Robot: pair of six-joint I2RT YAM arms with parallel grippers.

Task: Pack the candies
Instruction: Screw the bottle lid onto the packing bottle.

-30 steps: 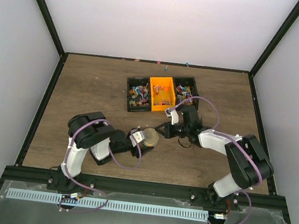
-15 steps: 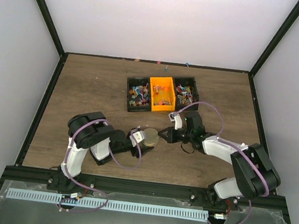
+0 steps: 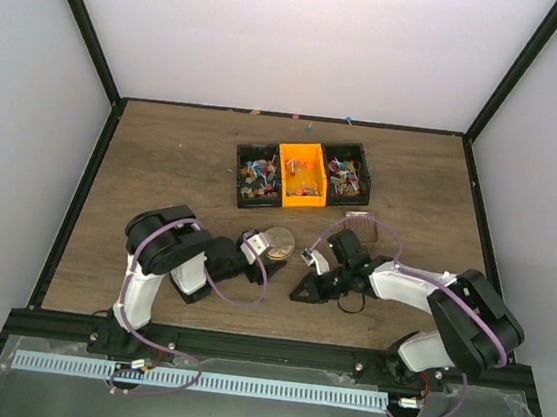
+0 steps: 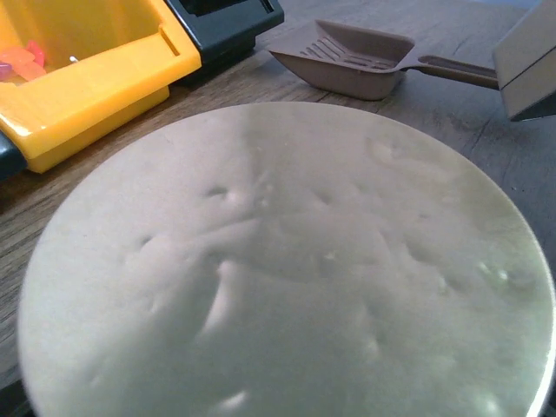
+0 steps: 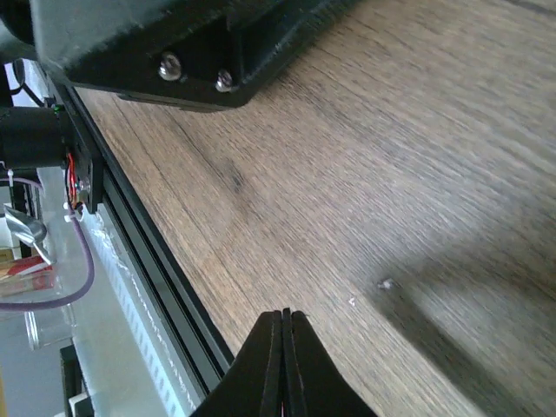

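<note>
The wooden table (image 3: 161, 175) is taken up, beyond both grippers, by a row of bins: an orange bin (image 3: 298, 204) flanked by one black bin (image 3: 239, 176) and a second black bin (image 3: 365, 174). The candies (image 3: 258, 174) are seen lying in all three bins, well ahead of the left gripper (image 3: 265, 245) and farther from the right gripper (image 3: 300, 293). A few stray sweets (image 3: 309, 126) are scattered past the bins, at the table's far edge.

A round tan disc (image 3: 279, 241) is held at the left gripper's tip. The jaws are spread wide and appear clamped on its rim (the fingers are hidden behind it in the wrist view, so this is judged from above). The right gripper's fingers are pressed together with nothing between them, low over bare wood towards the near rail. A brown scoop (image 4: 347, 59) is seen lying just past the disc, near the right black bin.

The task is judged to be at an early stage. No sweet is gripped, no filled container is to be seen, and the scoop is untouched; nearly all the packing is taken to remain.

No brand, label or writing can be read anywhere.
</note>
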